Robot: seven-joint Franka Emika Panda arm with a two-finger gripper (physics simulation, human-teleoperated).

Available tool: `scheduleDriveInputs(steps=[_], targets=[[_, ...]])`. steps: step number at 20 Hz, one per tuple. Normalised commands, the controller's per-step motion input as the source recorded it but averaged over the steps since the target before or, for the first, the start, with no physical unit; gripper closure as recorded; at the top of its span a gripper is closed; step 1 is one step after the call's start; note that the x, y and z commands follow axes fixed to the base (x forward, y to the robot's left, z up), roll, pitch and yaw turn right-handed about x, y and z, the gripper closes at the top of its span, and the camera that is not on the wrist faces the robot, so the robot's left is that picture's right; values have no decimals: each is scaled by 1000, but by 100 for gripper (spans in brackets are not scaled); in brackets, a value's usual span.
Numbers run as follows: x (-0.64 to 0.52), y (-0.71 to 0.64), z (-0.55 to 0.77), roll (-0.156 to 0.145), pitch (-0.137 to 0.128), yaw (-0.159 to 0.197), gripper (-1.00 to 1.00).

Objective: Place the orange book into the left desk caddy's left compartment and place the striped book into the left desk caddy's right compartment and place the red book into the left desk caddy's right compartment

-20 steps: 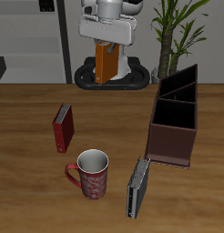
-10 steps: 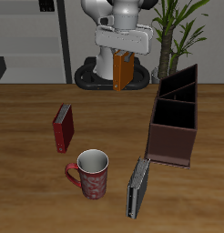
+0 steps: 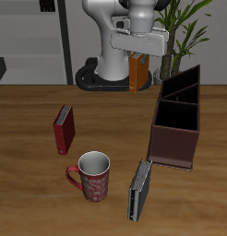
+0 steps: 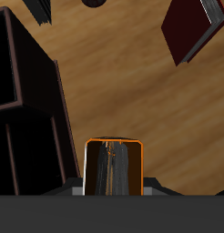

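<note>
The hand (image 3: 137, 63) is clamped on the orange book (image 3: 136, 74), high above the counter (image 3: 32, 138), probably just behind the caddy (image 3: 175, 124).

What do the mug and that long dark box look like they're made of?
The mug looks like glazed ceramic: a smooth white inside and a red patterned outside. The left desk caddy looks like dark matte wood or plastic, with thin flat maroon-brown walls; the render leaves that open.

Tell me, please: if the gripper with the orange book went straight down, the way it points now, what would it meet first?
Probably the bare table, just beside the left desk caddy. The gripper holds the orange book short of the caddy's walls, though depth is unclear.
</note>
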Motion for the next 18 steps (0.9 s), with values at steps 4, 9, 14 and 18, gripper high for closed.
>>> scheduleDriveInputs(steps=[4, 9, 14, 18], targets=[[-141, 276, -146, 68, 31, 10, 100], [-267, 309, -172, 24, 2, 21, 100], [-331, 182, 11, 49, -27, 19, 100], [-226, 185, 115, 92, -25, 30, 100]])
